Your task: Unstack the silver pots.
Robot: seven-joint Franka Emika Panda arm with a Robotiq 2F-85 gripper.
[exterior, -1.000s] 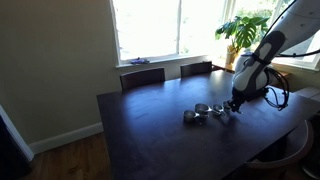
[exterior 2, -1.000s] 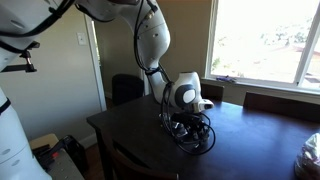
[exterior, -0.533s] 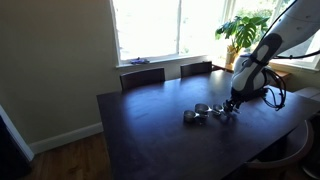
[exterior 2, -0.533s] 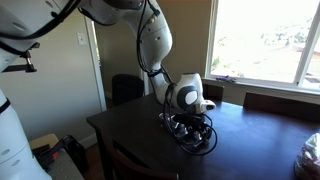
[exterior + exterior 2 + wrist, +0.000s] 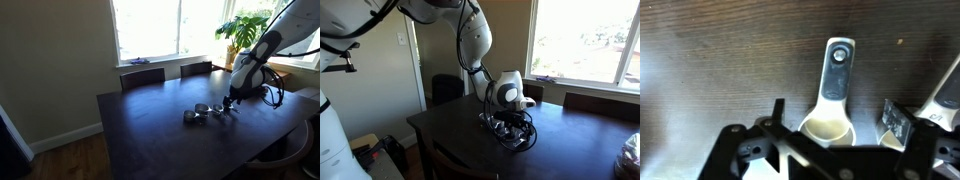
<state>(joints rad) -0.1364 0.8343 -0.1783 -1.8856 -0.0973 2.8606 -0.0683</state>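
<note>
Four small silver pots lie apart on the dark table (image 5: 150,135): one (image 5: 190,117) nearest the middle, two (image 5: 203,108) behind it, and one (image 5: 222,113) just under my gripper (image 5: 230,103). In the wrist view that pot (image 5: 827,128) lies flat on the wood, its handle (image 5: 837,62) pointing away. My gripper (image 5: 837,118) stands open around it, with a gap between the bowl and each of the fingers (image 5: 777,112). The handle of another pot (image 5: 943,92) shows at the right edge. My gripper (image 5: 510,124) hangs low over the table.
Two chairs (image 5: 142,77) (image 5: 196,69) stand at the table's far side under the window. A potted plant (image 5: 243,30) is behind the arm. A black cable (image 5: 523,142) loops above the table by the gripper. The table edge (image 5: 430,135) is close.
The jaws have spread from nearly shut to wide, letting go of the pot, which now rests on the table. The gripper has lifted slightly.
</note>
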